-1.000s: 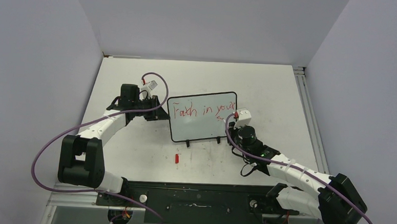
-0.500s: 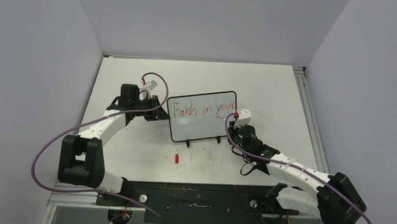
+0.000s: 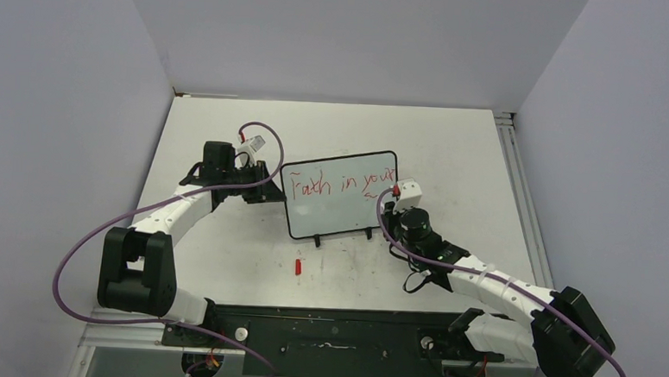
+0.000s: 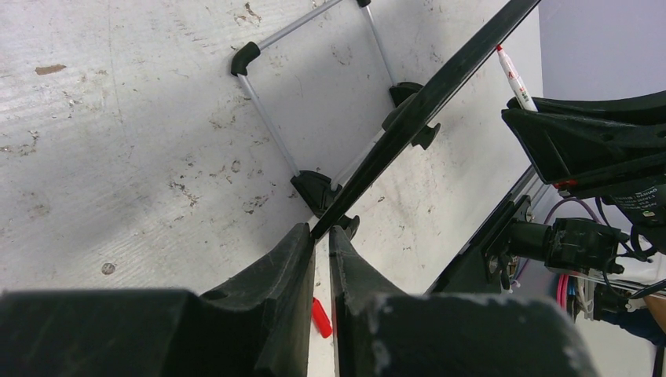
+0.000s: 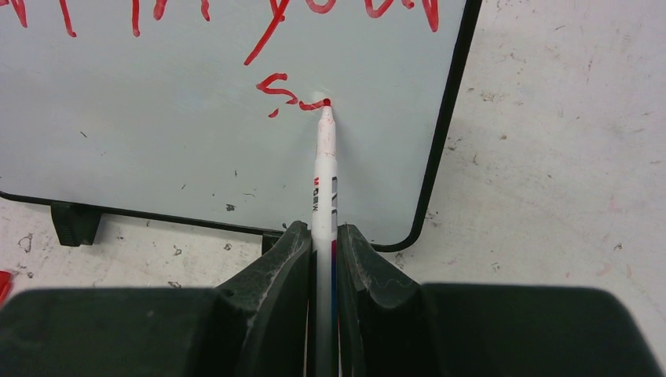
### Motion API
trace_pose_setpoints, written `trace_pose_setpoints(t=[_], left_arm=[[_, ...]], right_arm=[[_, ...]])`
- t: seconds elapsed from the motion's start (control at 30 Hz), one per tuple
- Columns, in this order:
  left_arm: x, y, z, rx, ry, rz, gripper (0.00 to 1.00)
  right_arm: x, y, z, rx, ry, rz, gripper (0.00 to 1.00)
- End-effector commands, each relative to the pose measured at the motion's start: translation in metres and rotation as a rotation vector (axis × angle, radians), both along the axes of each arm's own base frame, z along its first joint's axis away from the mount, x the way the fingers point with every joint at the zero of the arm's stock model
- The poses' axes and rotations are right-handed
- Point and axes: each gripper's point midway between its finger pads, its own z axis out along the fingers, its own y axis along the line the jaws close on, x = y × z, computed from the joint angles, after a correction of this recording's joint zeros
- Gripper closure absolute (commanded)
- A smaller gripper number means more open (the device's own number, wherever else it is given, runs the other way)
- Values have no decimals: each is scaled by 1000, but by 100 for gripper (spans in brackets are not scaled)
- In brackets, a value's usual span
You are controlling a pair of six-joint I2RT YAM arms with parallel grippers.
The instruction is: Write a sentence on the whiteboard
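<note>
The whiteboard [image 3: 334, 206] stands tilted on its two black feet mid-table. Red words [image 3: 340, 184] read about "Faith in your", with a short new stroke below at the right. My left gripper [image 4: 322, 229] is shut on the whiteboard's black frame [image 4: 424, 102] at its left edge. My right gripper [image 5: 323, 228] is shut on a white marker [image 5: 324, 165]. The marker's red tip [image 5: 327, 103] touches the board [image 5: 196, 133] at the end of the new stroke [image 5: 283, 90]. The marker also shows in the left wrist view [image 4: 514, 75].
A red marker cap [image 3: 298, 265] lies on the scuffed tabletop in front of the board; it also shows in the left wrist view [image 4: 321, 317]. The board's wire stand [image 4: 271, 110] rests on the table behind it. The walls enclose the table on three sides.
The right gripper with the marker has shifted slightly left and up along the board, and the red stroke under "your" has grown. The left arm has not moved.
</note>
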Motion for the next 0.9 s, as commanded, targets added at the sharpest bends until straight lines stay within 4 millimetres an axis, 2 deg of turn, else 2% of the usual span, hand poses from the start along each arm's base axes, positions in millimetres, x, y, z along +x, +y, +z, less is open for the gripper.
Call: trace_pose_setpoints(t=[0.0, 0.27, 0.53, 0.87], left_arm=[[12, -2, 16, -2, -72, -14, 89], [12, -2, 16, 0, -72, -13, 90], [12, -2, 17, -1, -76, -14, 90], [12, -2, 18, -3, -78, -15, 90]], right_arm=[[17, 8, 30, 42, -81, -8, 95], [20, 12, 33, 42, -87, 2, 95], [15, 16, 22, 47, -55, 26, 95], [-1, 14, 4, 50, -9, 30, 95]])
